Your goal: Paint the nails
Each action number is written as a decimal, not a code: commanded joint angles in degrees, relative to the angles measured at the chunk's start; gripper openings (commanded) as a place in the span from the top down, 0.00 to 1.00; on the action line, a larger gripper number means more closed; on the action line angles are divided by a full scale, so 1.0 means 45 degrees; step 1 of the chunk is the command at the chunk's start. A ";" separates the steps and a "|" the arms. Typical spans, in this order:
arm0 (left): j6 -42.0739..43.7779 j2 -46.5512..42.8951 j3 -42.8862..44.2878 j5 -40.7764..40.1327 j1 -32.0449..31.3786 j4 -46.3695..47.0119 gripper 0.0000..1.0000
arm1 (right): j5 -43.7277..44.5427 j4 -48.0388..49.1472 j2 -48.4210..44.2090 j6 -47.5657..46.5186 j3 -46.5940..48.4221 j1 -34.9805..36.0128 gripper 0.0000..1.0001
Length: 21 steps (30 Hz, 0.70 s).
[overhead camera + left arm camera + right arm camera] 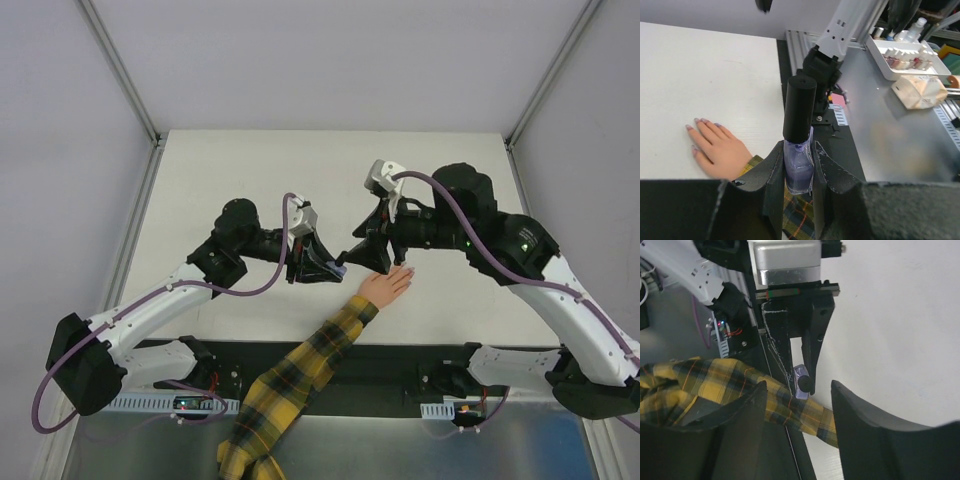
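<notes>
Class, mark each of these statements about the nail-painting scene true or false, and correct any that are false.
1. The left arm's fingers are shut on a purple bottle. True.
2. The bottle's black cap has been taken off. False: the cap sits on the bottle.
3. The hand lies palm down on the white table. True.
4. The right arm's fingers grip a brush. False: they stand open with nothing between them.
5. The arm wears a yellow-and-black plaid sleeve. True.
</notes>
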 commanded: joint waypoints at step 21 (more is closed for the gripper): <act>-0.0468 0.0014 0.0608 0.1923 -0.0153 0.1000 1.00 | -0.3299 -0.1043 0.1650 -0.2201 0.0283 -0.0168 0.68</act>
